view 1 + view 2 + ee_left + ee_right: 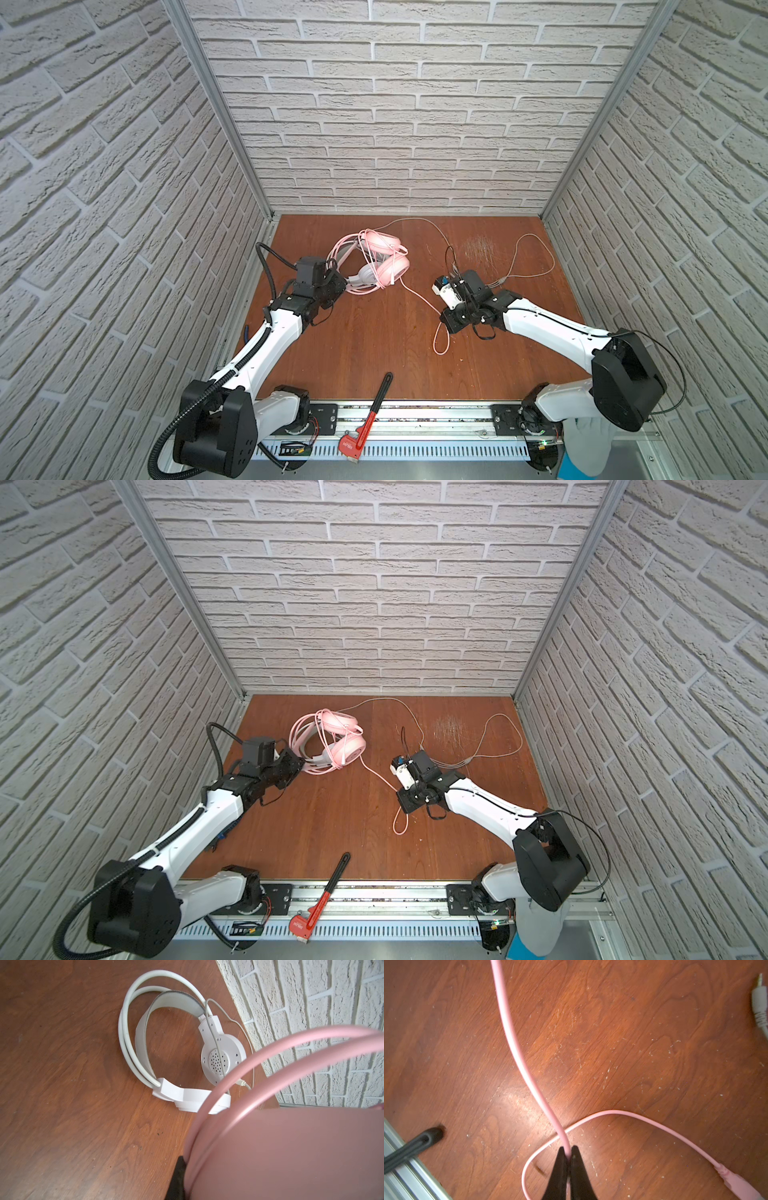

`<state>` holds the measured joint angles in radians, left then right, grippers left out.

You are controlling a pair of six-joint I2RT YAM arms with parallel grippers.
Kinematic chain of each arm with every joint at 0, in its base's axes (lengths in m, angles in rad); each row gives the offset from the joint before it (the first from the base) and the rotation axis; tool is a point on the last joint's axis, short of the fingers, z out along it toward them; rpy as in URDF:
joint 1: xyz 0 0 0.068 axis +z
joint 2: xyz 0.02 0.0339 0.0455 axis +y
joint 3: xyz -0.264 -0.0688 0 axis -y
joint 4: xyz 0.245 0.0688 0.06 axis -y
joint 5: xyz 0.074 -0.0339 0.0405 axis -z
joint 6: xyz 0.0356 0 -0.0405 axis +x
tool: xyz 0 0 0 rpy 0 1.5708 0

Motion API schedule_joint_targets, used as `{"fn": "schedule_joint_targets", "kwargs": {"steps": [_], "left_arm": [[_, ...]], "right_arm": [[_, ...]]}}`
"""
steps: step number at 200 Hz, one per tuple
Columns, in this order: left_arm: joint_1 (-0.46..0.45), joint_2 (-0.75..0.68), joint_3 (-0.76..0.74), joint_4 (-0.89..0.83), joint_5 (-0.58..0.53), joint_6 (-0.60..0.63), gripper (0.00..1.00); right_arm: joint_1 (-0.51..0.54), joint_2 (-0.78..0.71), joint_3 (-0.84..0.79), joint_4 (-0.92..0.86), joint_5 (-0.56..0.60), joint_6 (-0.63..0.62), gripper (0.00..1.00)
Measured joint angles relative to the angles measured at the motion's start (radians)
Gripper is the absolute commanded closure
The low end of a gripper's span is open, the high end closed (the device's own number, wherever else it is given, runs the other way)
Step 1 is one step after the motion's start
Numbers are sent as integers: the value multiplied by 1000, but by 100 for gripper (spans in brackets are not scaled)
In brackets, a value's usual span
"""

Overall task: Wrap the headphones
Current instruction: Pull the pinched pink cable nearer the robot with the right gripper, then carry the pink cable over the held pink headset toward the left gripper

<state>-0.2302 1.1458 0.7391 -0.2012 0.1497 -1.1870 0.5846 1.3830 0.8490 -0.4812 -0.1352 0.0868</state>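
The brown wooden counter (374, 345) carries the white headset toward its far edge, left of the middle. The pink headset (384, 255) is held up above it in both top views, its glossy ear cups side by side and twin thin headband hoops arching toward the left edge. Several turns of the pink cable (514, 1043) cross the cups. The white headset (220, 1057) lies flat on the counter, below the pink one: double tube hoop, grey-lined inner band, perforated round cup, no padding visible. A red-and-black pipe wrench (370, 415) straddles the near edge, well apart.

The left tool (340, 286) is closed on the pink headset. Its wrist view shows one dark finger (176, 1178) pressed to a blurred pink surface; exactly which part I cannot tell. The right tool (568, 1154), right of the middle, is pinched fully onto the pink cable. That cable runs from the headset to the jaws, loops on the counter and ends in a pink plug (735, 1180). The white cable (536, 253) sprawls in a loose loop toward the far right corner, its white jack plug (759, 1001) lying free.

Judging by looks, both headsets are light, hard-shelled and springy in the hoops, so the band or cup yoke is the place to hold. The cables are thin, limp and smooth: apt to slide through a pinch, and weakest at the plugs.
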Motion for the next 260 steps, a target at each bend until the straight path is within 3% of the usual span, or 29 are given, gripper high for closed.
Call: {"fn": "schedule_joint_targets", "kwargs": {"steps": [81, 195, 260], "left_arm": [[-13, 0, 0, -34, -64, -38, 100], [-46, 5, 42, -95, -118, -18, 100], [-111, 32, 74, -177, -192, 27, 100]], "right_arm": [[140, -175, -46, 16, 68, -168, 94], [300, -93, 66, -42, 73, -357, 94], [360, -86, 159, -116, 29, -462, 94]]}}
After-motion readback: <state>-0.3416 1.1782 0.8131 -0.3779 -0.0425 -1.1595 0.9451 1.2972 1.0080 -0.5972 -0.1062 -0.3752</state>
